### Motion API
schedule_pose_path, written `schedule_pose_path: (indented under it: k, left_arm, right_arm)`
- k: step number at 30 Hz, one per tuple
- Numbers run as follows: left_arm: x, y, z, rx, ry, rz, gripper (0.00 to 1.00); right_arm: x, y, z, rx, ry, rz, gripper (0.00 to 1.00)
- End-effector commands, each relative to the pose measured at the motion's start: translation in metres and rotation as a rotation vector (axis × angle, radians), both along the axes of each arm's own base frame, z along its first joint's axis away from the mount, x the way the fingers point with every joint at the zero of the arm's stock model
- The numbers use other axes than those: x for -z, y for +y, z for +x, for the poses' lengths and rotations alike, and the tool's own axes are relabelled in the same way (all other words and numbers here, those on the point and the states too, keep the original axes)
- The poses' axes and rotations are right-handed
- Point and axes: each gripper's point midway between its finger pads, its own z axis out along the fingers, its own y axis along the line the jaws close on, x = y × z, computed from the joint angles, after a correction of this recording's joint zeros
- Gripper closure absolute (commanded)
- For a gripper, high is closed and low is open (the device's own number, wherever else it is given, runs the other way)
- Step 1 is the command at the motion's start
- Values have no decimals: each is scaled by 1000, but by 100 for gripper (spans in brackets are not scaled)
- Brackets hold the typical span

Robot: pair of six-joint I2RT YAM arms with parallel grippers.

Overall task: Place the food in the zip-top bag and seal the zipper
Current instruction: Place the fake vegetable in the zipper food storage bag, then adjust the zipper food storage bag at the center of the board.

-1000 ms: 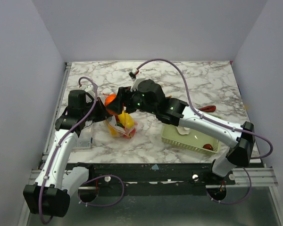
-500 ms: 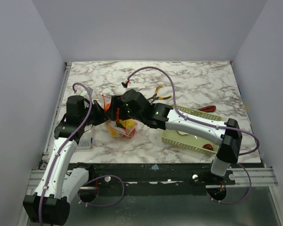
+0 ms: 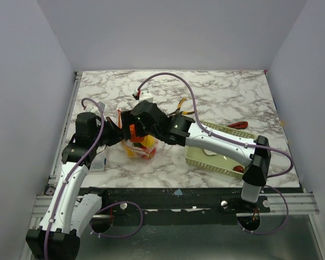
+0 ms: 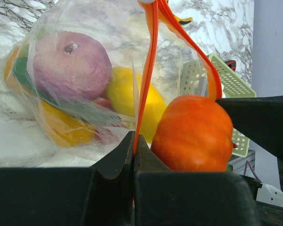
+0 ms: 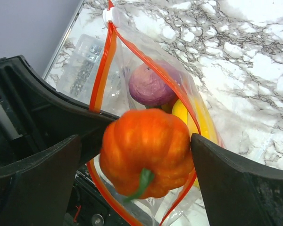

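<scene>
Right gripper (image 5: 136,141) stands wide at the bag's mouth, the orange pumpkin (image 5: 146,150) apparently loose between its jaws, just above the purple piece (image 5: 151,87) already inside. Left gripper (image 4: 134,141) is clamped on the zipper (image 4: 148,70), holding the zip-top bag (image 4: 47,28) open. Left to do, I judge — the red piece (image 3: 239,169) in the basket (image 3: 206,160) well to the right of the right gripper, then sealing.

From above, the right gripper (image 3: 134,130) covers the zip-top bag's (image 3: 142,151) mouth and most of the orange toy pumpkin (image 4: 193,134). In the left wrist view the left gripper (image 4: 134,141) hides the pumpkin's underside. Right of the bag, a small red piece (image 3: 238,169) is too tiny to name.
</scene>
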Motion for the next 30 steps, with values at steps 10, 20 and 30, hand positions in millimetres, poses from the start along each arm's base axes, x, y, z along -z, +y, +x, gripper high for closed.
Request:
schedule_pose_path:
  k: [10, 20, 30]
  left_arm:
    - [-7, 3, -4, 1, -25, 28, 100]
    - [-6, -1, -4, 39, -20, 29, 100]
    - [-48, 10, -17, 57, -75, 127, 100]
  right_arm:
    - [-13, -53, 4, 99, -83, -100, 16]
    - [17, -29, 10, -9, -34, -63, 39]
    - [-31, -39, -17, 85, -60, -187, 99]
